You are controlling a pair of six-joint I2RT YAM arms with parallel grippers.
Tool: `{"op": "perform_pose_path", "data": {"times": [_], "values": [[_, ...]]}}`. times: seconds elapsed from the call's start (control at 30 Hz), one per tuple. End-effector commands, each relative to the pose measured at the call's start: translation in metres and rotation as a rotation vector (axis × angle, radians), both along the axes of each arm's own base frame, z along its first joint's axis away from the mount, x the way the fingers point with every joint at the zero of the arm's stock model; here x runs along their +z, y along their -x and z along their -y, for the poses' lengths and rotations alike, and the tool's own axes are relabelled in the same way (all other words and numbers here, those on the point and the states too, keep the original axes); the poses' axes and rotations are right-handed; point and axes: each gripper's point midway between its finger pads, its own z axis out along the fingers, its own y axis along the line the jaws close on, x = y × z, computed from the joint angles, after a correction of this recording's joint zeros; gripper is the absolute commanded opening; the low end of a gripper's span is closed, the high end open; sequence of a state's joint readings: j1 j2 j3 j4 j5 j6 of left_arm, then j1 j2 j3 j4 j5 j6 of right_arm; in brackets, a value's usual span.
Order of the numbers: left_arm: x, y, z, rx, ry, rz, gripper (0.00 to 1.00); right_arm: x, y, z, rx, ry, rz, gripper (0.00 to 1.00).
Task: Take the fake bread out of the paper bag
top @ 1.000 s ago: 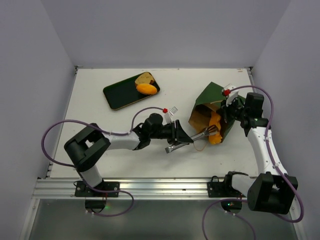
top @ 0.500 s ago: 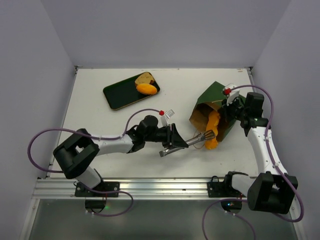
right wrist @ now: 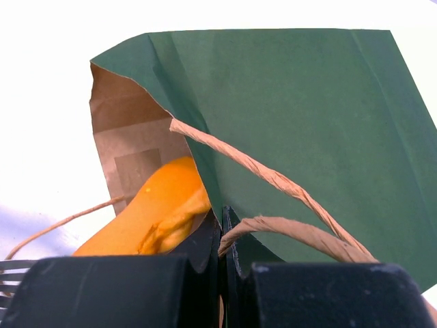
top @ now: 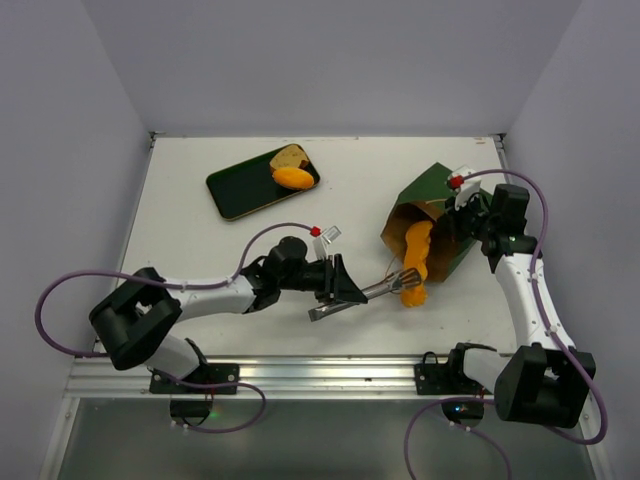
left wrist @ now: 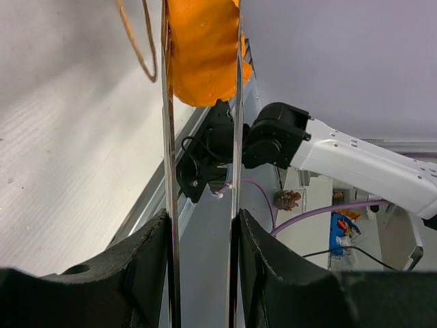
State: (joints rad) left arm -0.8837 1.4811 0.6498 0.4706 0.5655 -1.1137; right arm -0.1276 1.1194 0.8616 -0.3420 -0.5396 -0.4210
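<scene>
The dark green paper bag (top: pixel 431 187) lies on its side at the right, its brown mouth facing left. My right gripper (top: pixel 463 222) is shut on the bag's rim (right wrist: pixel 205 184) beside a string handle (right wrist: pixel 273 179). My left gripper (top: pixel 336 283) is shut on metal tongs (top: pixel 378 289), whose two blades (left wrist: pixel 166 171) clasp a long orange twist of fake bread (top: pixel 413 263). The twist (left wrist: pixel 205 55) hangs partly out of the bag mouth, its upper end (right wrist: pixel 153 215) still inside. An orange roll (top: pixel 293 178) and a brown slice (top: pixel 291 156) rest on the tray.
A dark green flat tray (top: pixel 240 192) sits at the back left of the white table. A loose string handle (left wrist: pixel 136 41) dangles by the tongs. The metal rail (top: pixel 300 372) with both arm bases runs along the near edge.
My left arm has drawn back to the left and toward the near edge, pulling the orange twist farther out of the bag mouth with the tongs. The right gripper has kept its hold.
</scene>
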Motion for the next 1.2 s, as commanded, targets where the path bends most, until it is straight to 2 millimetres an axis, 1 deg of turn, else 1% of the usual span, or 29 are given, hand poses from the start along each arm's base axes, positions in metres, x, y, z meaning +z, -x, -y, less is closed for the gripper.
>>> {"op": "perform_pose_path", "data": {"times": [0.0,0.13,0.17,0.33,0.43,0.63,0.7,0.73,0.77,0.8,0.83,0.9,0.93,1.0,1.03,1.1,1.13,1.17], "values": [[0.021,0.004,-0.003,-0.031,0.061,0.066,0.00,0.006,-0.006,0.005,-0.028,-0.002,0.032,0.00],[0.026,0.009,-0.011,-0.045,0.052,0.106,0.00,0.007,-0.007,0.006,-0.029,-0.002,0.032,0.00],[0.030,0.012,-0.013,-0.048,0.051,0.113,0.00,0.007,-0.007,0.006,-0.031,-0.003,0.032,0.00],[0.034,0.023,-0.025,-0.078,0.045,0.150,0.00,0.006,-0.008,0.009,-0.048,0.001,0.029,0.00],[0.040,0.030,-0.034,-0.088,0.048,0.174,0.00,0.007,-0.009,0.012,-0.064,0.006,0.031,0.00],[0.056,0.045,-0.057,-0.095,0.024,0.233,0.00,0.007,-0.011,0.015,-0.080,0.008,0.030,0.00],[0.065,0.045,-0.063,-0.082,0.020,0.255,0.00,0.008,-0.011,0.015,-0.081,0.007,0.032,0.00],[0.067,0.041,-0.070,-0.053,0.001,0.269,0.00,0.008,-0.011,0.015,-0.081,0.007,0.032,0.00],[0.075,0.037,-0.072,-0.034,0.003,0.288,0.00,0.008,-0.011,0.014,-0.079,0.005,0.033,0.00],[0.074,0.031,-0.078,-0.001,-0.021,0.291,0.00,0.008,-0.011,0.014,-0.079,0.005,0.033,0.00],[0.079,0.021,-0.087,0.047,-0.026,0.299,0.00,0.008,-0.011,0.014,-0.078,0.003,0.032,0.00],[0.088,0.003,-0.096,0.120,-0.031,0.319,0.00,0.008,-0.011,0.013,-0.075,0.002,0.032,0.00],[0.090,-0.015,-0.106,0.181,-0.043,0.322,0.00,0.008,-0.011,0.013,-0.074,0.001,0.034,0.00],[0.094,-0.034,-0.113,0.248,-0.047,0.311,0.00,0.009,-0.010,0.012,-0.072,-0.001,0.036,0.00],[0.100,-0.054,-0.119,0.302,-0.039,0.316,0.00,0.008,-0.010,0.012,-0.071,-0.003,0.034,0.00],[0.102,-0.074,-0.126,0.382,-0.025,0.266,0.00,0.010,-0.010,0.011,-0.070,-0.006,0.039,0.00],[0.105,-0.097,-0.133,0.446,-0.002,0.271,0.00,0.011,-0.010,0.011,-0.068,-0.006,0.041,0.00],[0.104,-0.108,-0.138,0.490,0.001,0.246,0.00,0.012,-0.009,0.011,-0.068,-0.009,0.043,0.00]]}}
